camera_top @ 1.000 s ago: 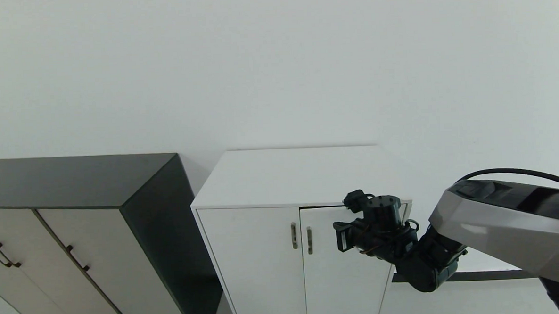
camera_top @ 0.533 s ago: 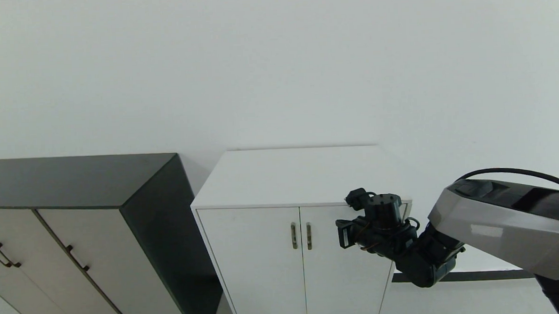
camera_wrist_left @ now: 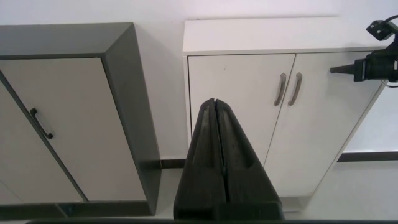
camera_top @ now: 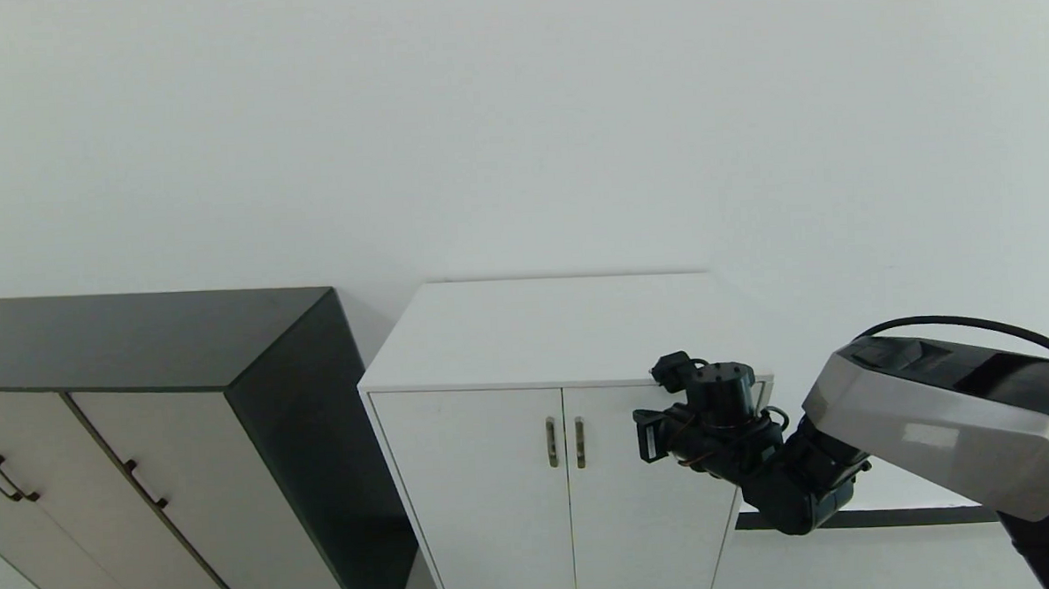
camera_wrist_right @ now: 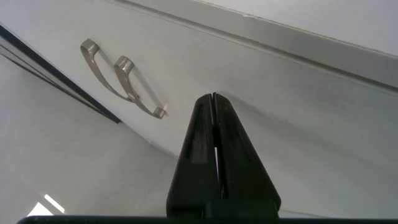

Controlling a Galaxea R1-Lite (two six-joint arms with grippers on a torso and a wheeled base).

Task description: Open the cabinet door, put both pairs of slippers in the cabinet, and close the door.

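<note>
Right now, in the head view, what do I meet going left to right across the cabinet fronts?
Dark cabinet → white cabinet's left door → left handle → right handle → right gripper, shut, in front of the right door.

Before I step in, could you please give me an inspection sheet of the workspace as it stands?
surface: top of the white cabinet, flat, set against the wall.
job's things: both cabinet doors shut; right door; two handles side by side at the middle seam.
clutter: nothing seen.
grippers: right gripper, fingers shut, tip close to the right door's face beside the handles, contact cannot be told; left gripper, fingers shut, held back from the cabinets.
cables: black cable arching over the right arm.
surroundings: dark cabinet to the left of the white one; plain wall; dark skirting strip.
</note>
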